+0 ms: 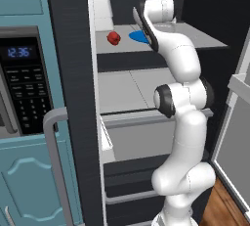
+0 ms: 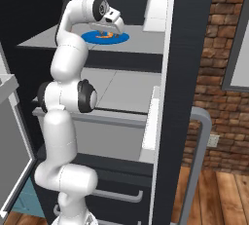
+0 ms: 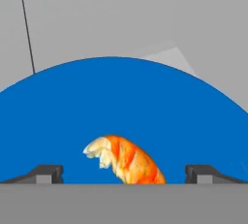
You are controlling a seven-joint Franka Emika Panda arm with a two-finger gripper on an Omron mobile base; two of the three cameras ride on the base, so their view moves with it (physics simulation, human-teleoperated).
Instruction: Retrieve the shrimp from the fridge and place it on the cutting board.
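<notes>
The orange shrimp [image 3: 127,159] with whitish banding lies on a round blue plate [image 3: 121,102] on the upper grey shelf [image 2: 58,36] of the dark fridge [image 1: 73,73]. My gripper [image 3: 124,173] hovers right over it, open, with one fingertip [image 3: 46,173] on each side of the shrimp. From the right base view the gripper [image 2: 108,32] hangs just above the plate [image 2: 92,37] and the shrimp [image 2: 105,35] peeks out under it. The left base view has the plate's edge [image 1: 136,36] beside the arm. The cutting board is out of view.
A small red lumpy fruit [image 1: 114,37] sits on the same shelf left of the plate. A white box [image 2: 156,9] stands at the shelf's side. Below are another shelf [image 1: 127,90] and pale drawers [image 2: 107,136]. A teal cabinet with microwave [image 1: 22,83] flanks the fridge.
</notes>
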